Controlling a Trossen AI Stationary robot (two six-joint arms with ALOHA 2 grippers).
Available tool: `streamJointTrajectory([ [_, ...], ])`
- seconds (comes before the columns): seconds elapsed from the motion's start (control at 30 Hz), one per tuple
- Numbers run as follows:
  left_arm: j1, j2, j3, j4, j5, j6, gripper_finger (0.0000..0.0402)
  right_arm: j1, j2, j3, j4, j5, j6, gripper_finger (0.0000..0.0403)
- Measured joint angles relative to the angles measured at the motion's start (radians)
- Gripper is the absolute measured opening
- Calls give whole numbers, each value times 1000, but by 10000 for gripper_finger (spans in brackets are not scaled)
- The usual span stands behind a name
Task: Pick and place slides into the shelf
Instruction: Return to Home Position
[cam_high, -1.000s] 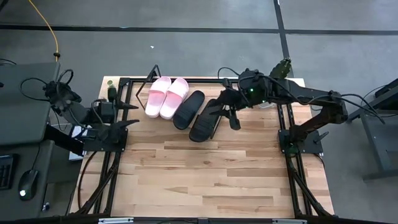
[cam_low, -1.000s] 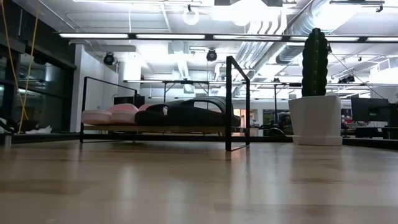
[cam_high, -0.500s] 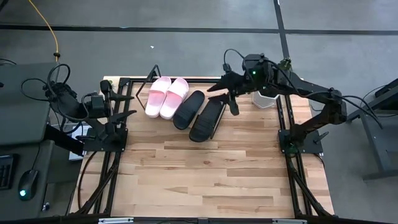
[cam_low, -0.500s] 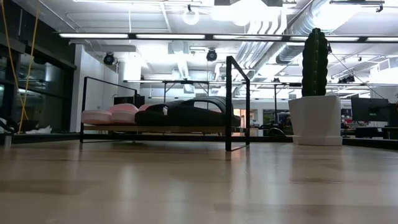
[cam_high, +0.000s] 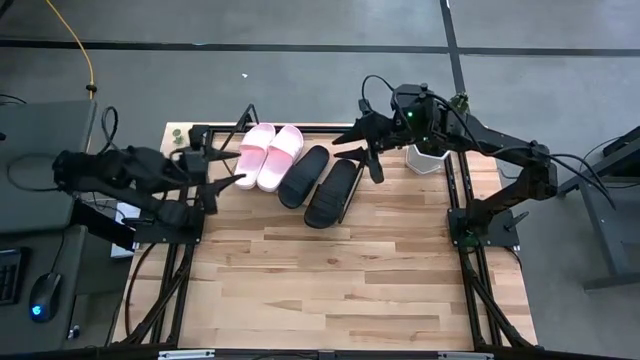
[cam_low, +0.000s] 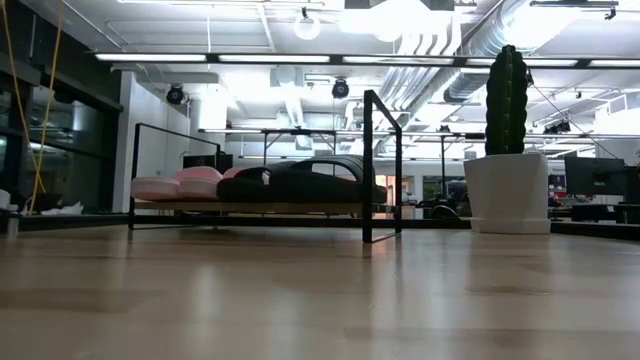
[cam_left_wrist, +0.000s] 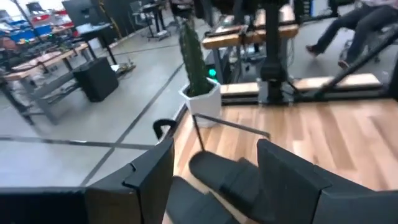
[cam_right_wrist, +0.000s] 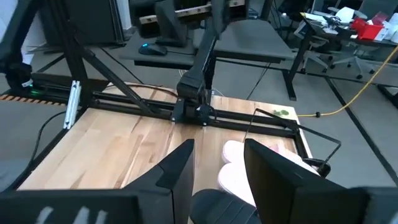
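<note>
On the shelf (cam_low: 366, 170) at the table's (cam_high: 330, 270) far edge, pink slides (cam_high: 256, 152) sit left of black slides (cam_high: 333, 192). Left gripper (cam_high: 228, 168) and right gripper (cam_high: 357, 160) flank them, spread and empty; we'd lift each clear of straps and wire before folding home.

In front of the shelf (cam_low: 366, 170), the wooden tabletop (cam_high: 330, 280) lies open for passage. Four slides (cam_high: 262, 152) fill the shelf's board. The left gripper (cam_high: 232, 166) crowds the shelf's left end. The right gripper (cam_high: 358, 158) hangs over its right end, and a potted cactus (cam_low: 507, 190) stands just beyond that end.
</note>
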Motion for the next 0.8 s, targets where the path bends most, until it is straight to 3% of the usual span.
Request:
streamJointTrajectory([
  [0.13,116,-18,0,81,139,17,211,0,-4,0,-4,-21,11,130],
  [0.27,198,-62,0,49,241,16,211,5,-44,-1,-69,-21,-1,130],
  [0.5,250,-139,0,-83,269,-2,211,33,-202,-40,-70,-21,-1,130],
  [0.63,247,-157,0,-89,285,-17,211,38,-356,-190,20,-7,7,130],
  [0.8,247,-148,0,-88,305,-6,211,22,-587,-499,245,123,20,130],
])
